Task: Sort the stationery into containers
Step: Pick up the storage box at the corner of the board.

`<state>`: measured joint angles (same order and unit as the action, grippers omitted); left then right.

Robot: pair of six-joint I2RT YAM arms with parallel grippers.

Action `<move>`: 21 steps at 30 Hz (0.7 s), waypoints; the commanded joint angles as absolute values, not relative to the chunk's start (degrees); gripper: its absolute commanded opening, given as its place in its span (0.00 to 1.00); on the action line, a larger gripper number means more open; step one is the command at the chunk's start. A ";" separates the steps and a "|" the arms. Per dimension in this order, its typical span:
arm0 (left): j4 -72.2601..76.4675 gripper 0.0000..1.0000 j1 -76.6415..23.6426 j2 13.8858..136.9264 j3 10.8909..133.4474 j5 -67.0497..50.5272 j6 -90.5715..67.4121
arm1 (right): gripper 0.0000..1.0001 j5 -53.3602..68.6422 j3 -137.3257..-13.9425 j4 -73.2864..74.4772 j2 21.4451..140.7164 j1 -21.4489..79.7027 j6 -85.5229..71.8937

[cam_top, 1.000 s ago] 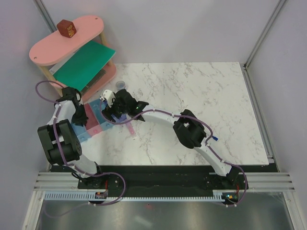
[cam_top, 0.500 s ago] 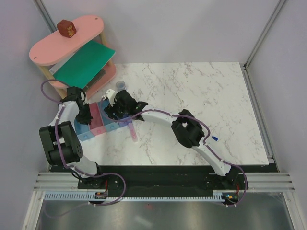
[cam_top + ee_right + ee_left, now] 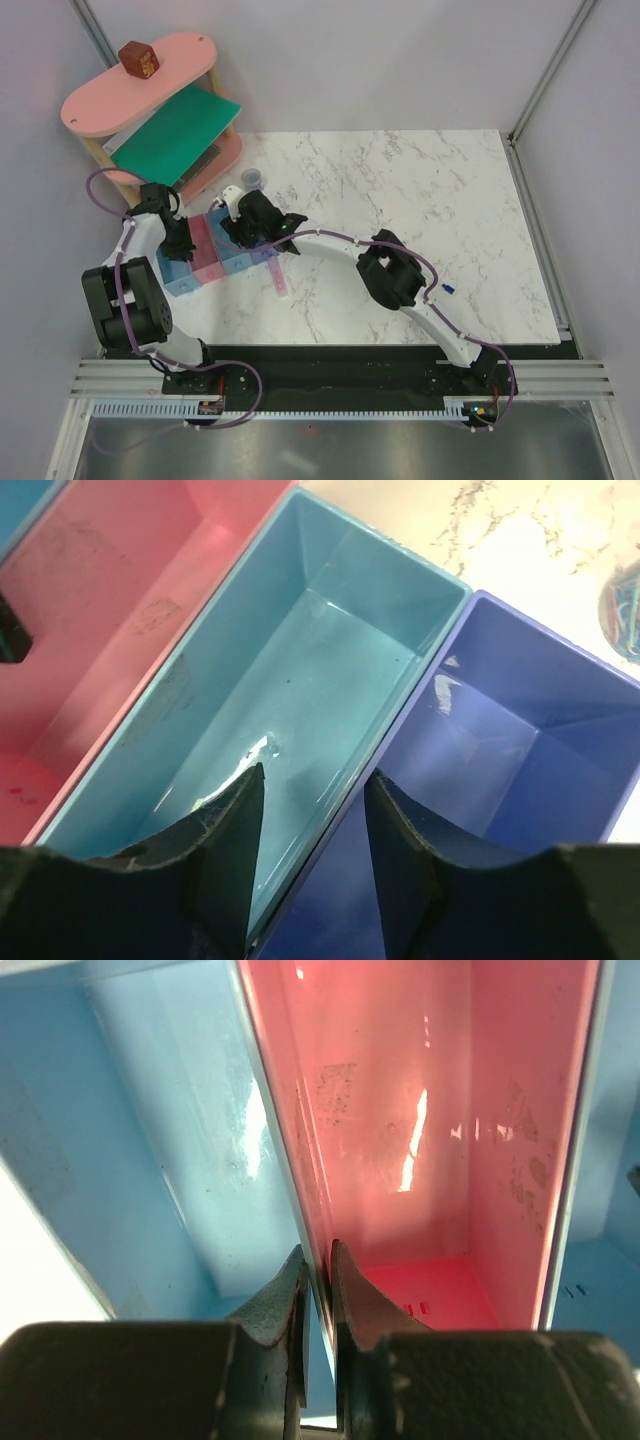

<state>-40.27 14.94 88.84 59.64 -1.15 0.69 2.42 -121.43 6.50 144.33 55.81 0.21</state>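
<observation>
Containers (image 3: 207, 255) sit left of frame centre; left jaws have just clamped the pink bin (image 3: 400, 1110) wall, right jaws narrow, still apart, astride the blue bin (image 3: 270, 680) wall; bins being steadied, sorting pending

Row of four, touching, open tops up, left to right: light blue bin (image 3: 150, 1160), pink bin (image 3: 420, 1110), teal bin (image 3: 300, 670), violet bin (image 3: 510, 730). Pink stick (image 3: 280, 281) flat, just beside violet bin. Bluish tape roll (image 3: 253, 176) behind the row. Blue-tipped pen (image 3: 447, 290) well apart, far right
</observation>
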 commanded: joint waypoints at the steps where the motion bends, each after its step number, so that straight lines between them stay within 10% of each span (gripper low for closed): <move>1: -42.98 0.02 13.19 85.17 59.32 -10.18 4.57 | 0.48 0.70 -121.38 8.96 143.17 55.90 0.26; 21: -43.07 0.02 11.43 79.54 60.12 -18.46 7.21 | 0.00 -5.18 -122.25 9.58 140.63 58.18 4.22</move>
<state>-42.00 13.78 82.61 59.27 -6.98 1.80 -5.93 -121.45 9.08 142.91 56.55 0.91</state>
